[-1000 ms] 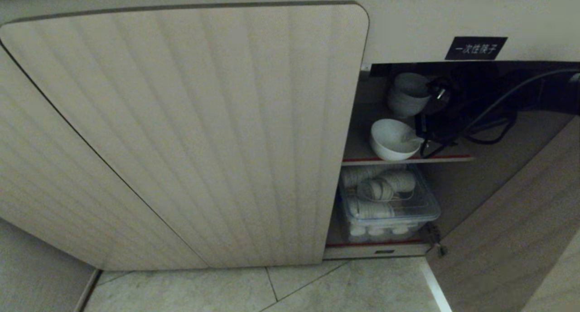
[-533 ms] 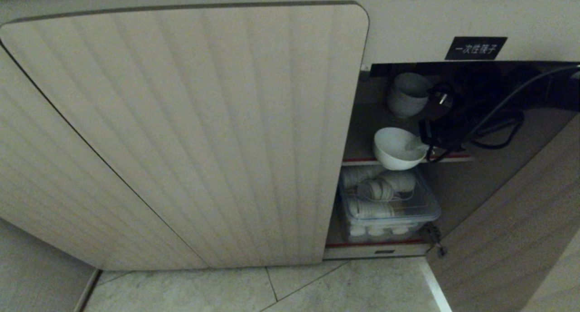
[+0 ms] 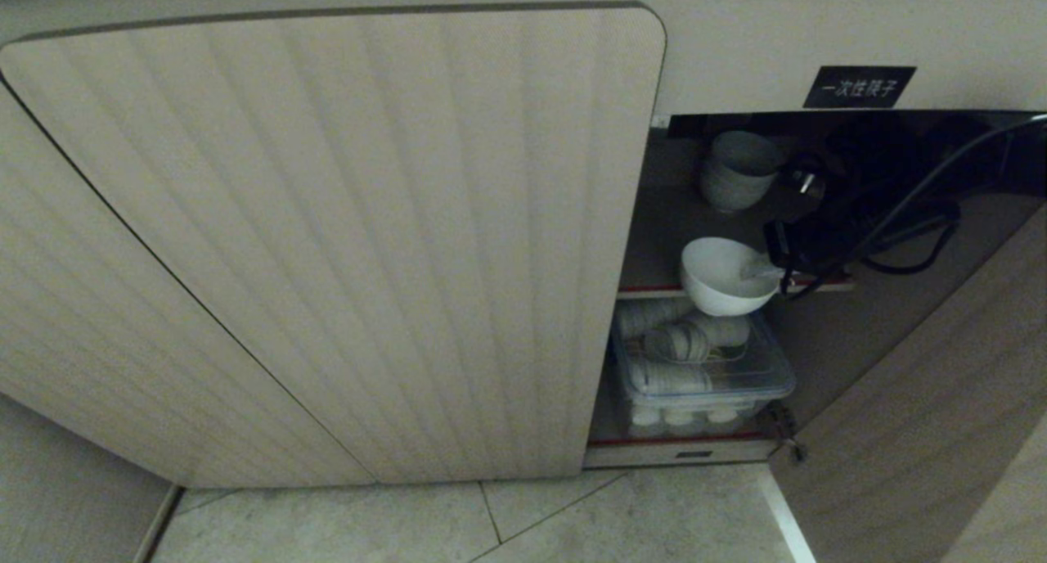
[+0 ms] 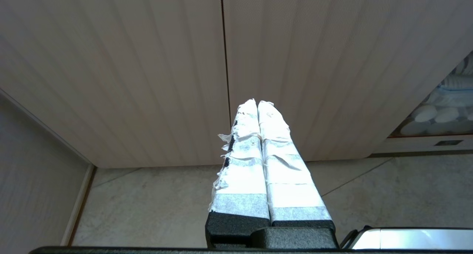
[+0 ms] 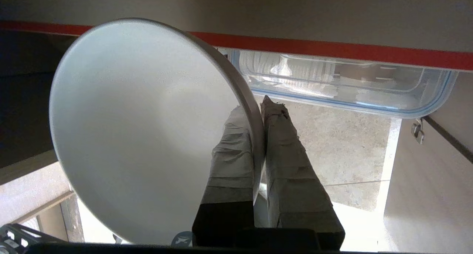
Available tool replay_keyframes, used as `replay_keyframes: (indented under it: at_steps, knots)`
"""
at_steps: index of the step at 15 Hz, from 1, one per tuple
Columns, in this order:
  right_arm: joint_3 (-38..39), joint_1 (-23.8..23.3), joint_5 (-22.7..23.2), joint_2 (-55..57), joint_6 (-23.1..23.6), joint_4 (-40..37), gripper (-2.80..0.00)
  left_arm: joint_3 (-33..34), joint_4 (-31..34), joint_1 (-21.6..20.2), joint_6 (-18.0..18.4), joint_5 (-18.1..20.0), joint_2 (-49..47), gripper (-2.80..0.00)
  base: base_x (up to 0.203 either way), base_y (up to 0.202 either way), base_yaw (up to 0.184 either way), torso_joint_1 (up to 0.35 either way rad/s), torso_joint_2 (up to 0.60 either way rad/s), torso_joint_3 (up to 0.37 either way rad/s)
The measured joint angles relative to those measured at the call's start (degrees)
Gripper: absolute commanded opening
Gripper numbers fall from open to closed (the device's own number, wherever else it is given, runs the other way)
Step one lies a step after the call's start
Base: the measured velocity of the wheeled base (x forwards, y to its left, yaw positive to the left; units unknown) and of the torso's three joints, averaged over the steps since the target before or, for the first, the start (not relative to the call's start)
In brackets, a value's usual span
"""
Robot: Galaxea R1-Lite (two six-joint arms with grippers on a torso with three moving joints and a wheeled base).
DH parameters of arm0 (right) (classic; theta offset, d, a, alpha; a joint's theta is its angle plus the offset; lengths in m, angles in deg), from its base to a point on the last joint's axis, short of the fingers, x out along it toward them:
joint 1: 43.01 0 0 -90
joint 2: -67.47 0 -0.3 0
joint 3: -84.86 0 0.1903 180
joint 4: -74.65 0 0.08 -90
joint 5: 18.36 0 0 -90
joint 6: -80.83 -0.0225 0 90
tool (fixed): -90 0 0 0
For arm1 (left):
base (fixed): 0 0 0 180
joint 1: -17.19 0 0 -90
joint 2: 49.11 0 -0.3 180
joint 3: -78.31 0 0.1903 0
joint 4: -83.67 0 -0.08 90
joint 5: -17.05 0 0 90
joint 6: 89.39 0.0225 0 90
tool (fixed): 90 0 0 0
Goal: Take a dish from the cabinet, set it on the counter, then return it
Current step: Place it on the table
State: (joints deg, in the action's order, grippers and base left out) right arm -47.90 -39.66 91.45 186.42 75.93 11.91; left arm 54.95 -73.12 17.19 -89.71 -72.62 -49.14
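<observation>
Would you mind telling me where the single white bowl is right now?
In the head view the bowl is at the right, in the open cabinet, at the front edge of the red-edged upper shelf, its rim pinched by the right pincer.

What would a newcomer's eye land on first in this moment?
First, the white bowl, pinched by its rim in the right claw at the front edge of the red-edged upper shelf in the open cabinet. Next, the big fluted closed door filling the left, and the clear tub of dishes below.
</observation>
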Motion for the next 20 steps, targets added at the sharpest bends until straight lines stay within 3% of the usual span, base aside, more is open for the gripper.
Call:
replay_keyframes:
  at_steps: [20]
  knots:
    - [18.11, -0.57, -0.29, -9.92, 1.84, 1.18, -2.80, 0.00, 0.02, 0.00, -0.01, 0.02, 0.00, -2.80, 0.000, 0.000, 0.000, 0.000, 0.00, 0.000]
